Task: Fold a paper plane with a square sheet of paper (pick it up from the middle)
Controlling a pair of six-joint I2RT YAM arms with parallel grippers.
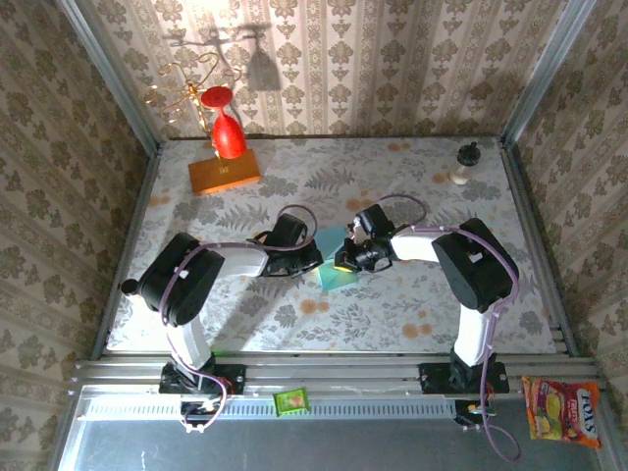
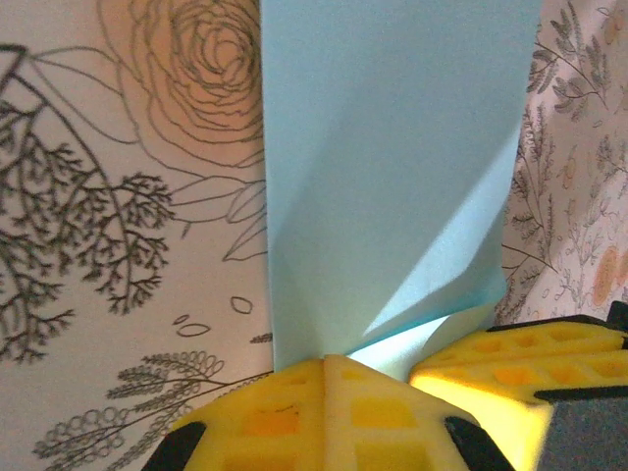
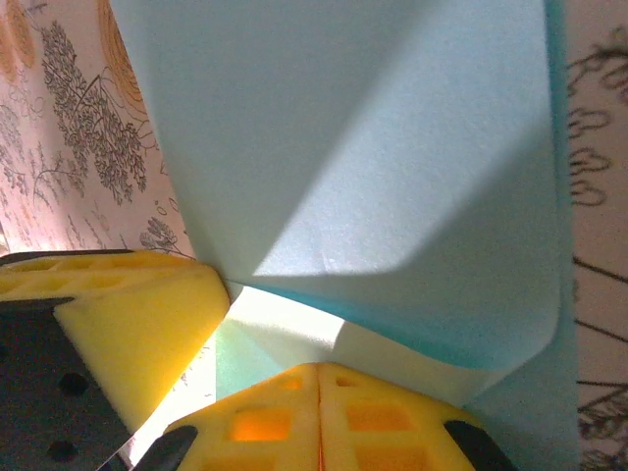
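Both arms meet at the middle of the desk, and the square sheet of paper is caught between them, already part-folded, with slanting creases across its blue face.

The left claw is clenched. From its wrist its yellow pads are pressed flat together, with the sheet's edge rising straight out of the seam, so that's a proper pinch. The right claw is clenched too. A pale lower layer runs down to its closed pads, and I judge it has that layer nipped, though the bite looks shallow.

Here's the worry: the two claws sit almost touching, each with a corner of the other in its wrist view. Any sideways drift and foam bumps foam, and the crease gets smeared off line.

Then there's the paper itself, thin stuff gripped at two points close together. If one arm pulls while the other holds firm, it tears at the pinch or slips out of the shallower grip, probably the right. Push them together and the sheet bows up, as that big curling flap over the right claw is doing, and a stray crease forms where nobody wants one.

And if either one lets go early, the raised fold springs open and the plane's centre line goes crooked.
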